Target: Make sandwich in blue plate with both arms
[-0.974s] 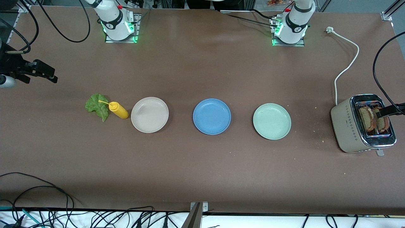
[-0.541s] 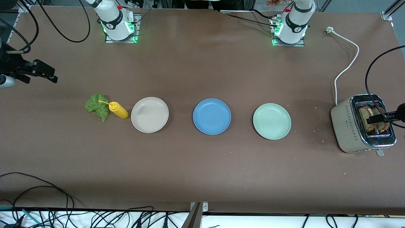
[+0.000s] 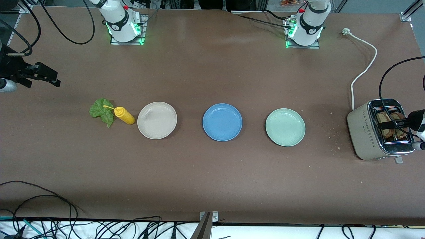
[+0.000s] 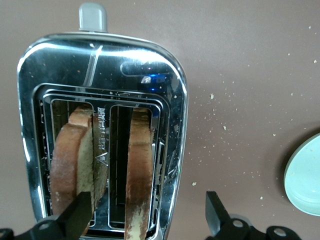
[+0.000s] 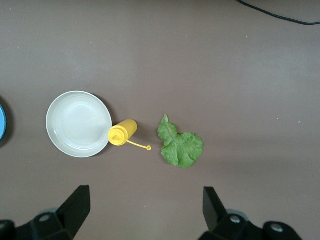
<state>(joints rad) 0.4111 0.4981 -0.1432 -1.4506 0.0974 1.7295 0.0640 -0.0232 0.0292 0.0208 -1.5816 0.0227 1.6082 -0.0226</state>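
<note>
Right now the left end effector [image 4: 145, 220] hangs over the toaster [image 3: 368, 132] at the left arm's end of the counter [image 3: 212, 182], its fingers spread wide and holding nothing. Two slices of brown toast [image 4: 140, 170] stand upright in the slots, one per slot. In the left wrist view one finger [image 4: 80, 215] sits over the slice in the outer slot while the other [image 4: 215, 215] is out past the toaster's chrome edge, so the jaws straddle far more than a single slice.

To do this pick well, I judge the end effector should centre on one slice, come straight down so a finger passes on each side of the bread without striking the slot wires, grip only the exposed top edge, then lift vertically until the slice clears the slot.

The blue plate [image 3: 222, 121] lies bare in the middle of the counter, between a beige plate [image 3: 157, 120] and a pale green plate [image 3: 285, 127]. The right end effector [image 5: 142, 212], also wide open and empty, waits above the lettuce leaf [image 3: 101, 111] and yellow sauce bottle [image 3: 123, 115] beside the beige plate.
</note>
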